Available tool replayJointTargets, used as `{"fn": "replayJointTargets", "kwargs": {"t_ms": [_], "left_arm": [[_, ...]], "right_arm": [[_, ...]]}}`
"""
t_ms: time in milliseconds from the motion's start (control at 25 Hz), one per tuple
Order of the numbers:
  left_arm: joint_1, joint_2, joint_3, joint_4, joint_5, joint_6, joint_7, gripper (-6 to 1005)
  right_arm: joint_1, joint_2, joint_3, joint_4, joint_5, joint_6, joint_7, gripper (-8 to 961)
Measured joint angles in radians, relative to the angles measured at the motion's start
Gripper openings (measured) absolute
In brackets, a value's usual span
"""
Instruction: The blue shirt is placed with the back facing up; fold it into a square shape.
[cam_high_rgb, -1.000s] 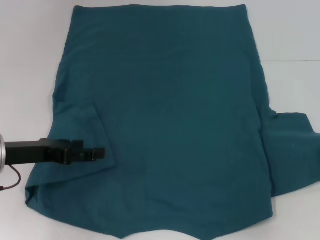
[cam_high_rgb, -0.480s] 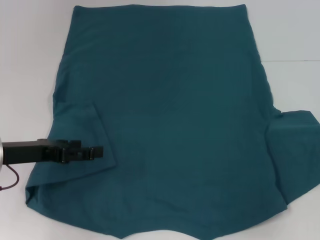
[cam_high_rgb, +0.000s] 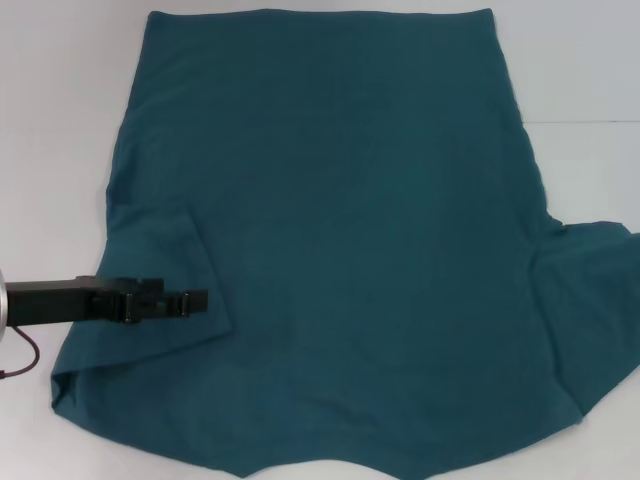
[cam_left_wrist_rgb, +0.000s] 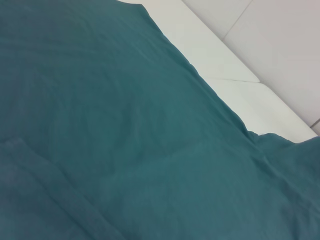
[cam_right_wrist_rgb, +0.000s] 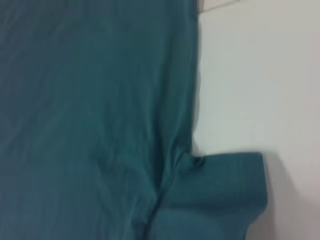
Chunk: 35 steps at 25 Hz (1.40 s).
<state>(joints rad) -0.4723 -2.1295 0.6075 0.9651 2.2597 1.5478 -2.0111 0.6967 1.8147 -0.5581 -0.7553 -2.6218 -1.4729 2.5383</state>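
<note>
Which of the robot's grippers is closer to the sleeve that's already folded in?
Left. The left gripper sits over the folded sleeve of the blue shirt; the right gripper is out of view.

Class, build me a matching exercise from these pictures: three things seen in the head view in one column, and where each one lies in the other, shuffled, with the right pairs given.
Things:
1. left claw
2. left sleeve
3. right sleeve

Places:
A. partly lifted off the white table
B. folded in over the blue shirt
C. over the folded-in sleeve

Pairs: 1-C, 2-B, 3-A
</note>
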Motion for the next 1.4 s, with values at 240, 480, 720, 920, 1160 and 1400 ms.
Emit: {"fn": "replayJointTargets", "kwargs": {"t_ms": [240, 480, 720, 920, 1160, 1400], "left_arm": [[-0.001, 0.000, 0.000, 0.000, 0.000, 0.000, 0.000, 948], [-0.002, -0.001, 0.000, 0.001, -0.002, -0.008, 0.000, 948], [-0.006, -0.003, 0.000, 0.001, -0.002, -0.011, 0.000, 948], [-0.009, -0.004, 0.000, 0.001, -0.003, -0.028, -0.008, 948], [-0.011, -0.004, 0.000, 0.001, -0.008, -0.039, -0.016, 948], [-0.011, -0.003, 0.000, 0.001, -0.016, -0.054, -0.025, 948]], "right_arm": [[0.013, 0.002, 0.006, -0.012, -0.001, 0.002, 0.023, 17], [0.047, 0.025, -0.014, 0.015, 0.003, -0.024, 0.032, 17], [0.114, 0.065, -0.053, 0.038, 0.003, -0.045, 0.033, 18], [0.168, 0.090, -0.119, 0.039, 0.000, 0.005, 0.033, 19], [0.220, 0.116, -0.173, 0.041, 0.000, 0.059, 0.032, 19], [0.251, 0.138, -0.210, 0.054, 0.001, 0.080, 0.032, 20]]}}
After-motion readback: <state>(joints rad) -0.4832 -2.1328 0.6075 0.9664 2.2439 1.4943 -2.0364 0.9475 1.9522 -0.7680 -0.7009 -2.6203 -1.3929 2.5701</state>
